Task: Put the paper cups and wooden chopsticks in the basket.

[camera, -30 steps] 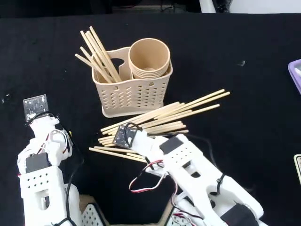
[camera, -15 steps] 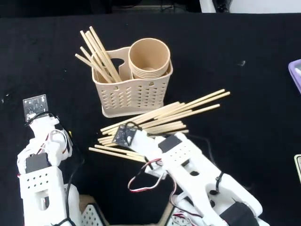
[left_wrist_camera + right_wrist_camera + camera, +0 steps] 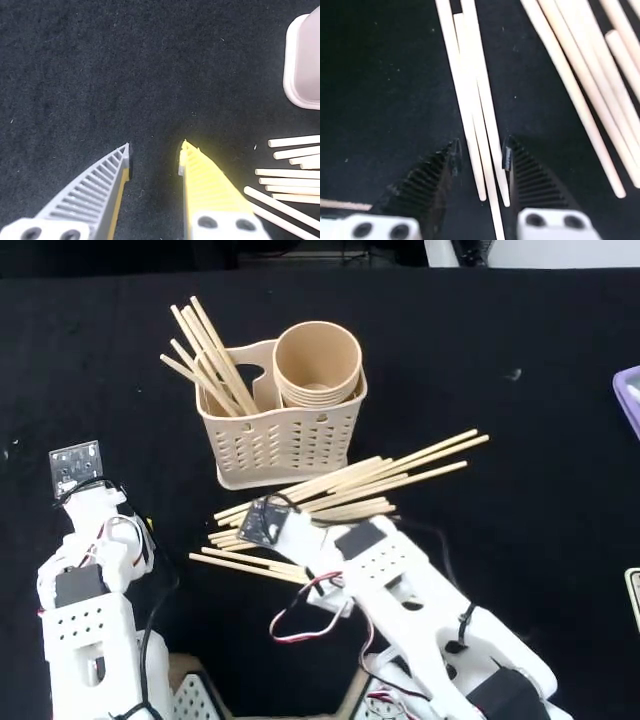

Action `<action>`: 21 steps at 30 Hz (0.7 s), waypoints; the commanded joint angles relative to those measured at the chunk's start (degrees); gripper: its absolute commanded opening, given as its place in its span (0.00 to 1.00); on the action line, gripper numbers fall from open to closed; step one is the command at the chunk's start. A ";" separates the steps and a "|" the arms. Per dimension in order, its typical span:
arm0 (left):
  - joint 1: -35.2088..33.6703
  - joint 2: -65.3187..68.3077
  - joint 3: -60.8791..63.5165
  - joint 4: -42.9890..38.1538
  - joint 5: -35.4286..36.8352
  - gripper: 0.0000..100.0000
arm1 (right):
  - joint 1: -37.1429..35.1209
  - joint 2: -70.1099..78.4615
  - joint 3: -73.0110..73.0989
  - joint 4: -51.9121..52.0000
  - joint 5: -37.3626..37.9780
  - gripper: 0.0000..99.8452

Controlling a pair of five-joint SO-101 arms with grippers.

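"High view first: where are the paper cups (image 3: 318, 365) sitting?"

"They are standing upright, nested in one stack, inside the right compartment of the basket (image 3: 285, 445). A bundle of chopsticks (image 3: 210, 355) is leaning out of the left compartment, fanning up and to the left."

"And the other sticks?"

"The loose chopsticks (image 3: 370, 480) are lying flat on the black worktop (image 3: 540, 570), just in front of the basket, running from lower left to upper right. A few more are lying a little apart, nearer the arms."

"What is the right pincer (image 3: 480, 155) doing?"

"It is hanging low over the right ends of the few sticks lying apart with its fingers spread. Three sticks are lying between the two tips, resting on the worktop. Whether one tip is touching the nearest stick, I cannot tell. From above, the right arm (image 3: 400, 590) is covering part of the heap."

"And the left pincer (image 3: 152, 150)?"

"It is spread as well, hovering over bare worktop with nothing between its tips. Some stick ends are lying off to one side of it, and a corner of the basket is showing farther off. The left arm (image 3: 90, 580) is sitting at the lower left, well apart from the basket."
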 commanded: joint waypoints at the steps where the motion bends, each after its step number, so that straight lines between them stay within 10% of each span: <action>1: -0.13 -0.53 -0.57 -0.97 0.53 0.17 | -0.53 -0.75 -3.47 2.73 -0.79 0.15; 21: -0.13 -0.53 -0.57 -0.97 0.44 0.17 | -4.48 -0.22 6.55 -6.77 -0.62 0.15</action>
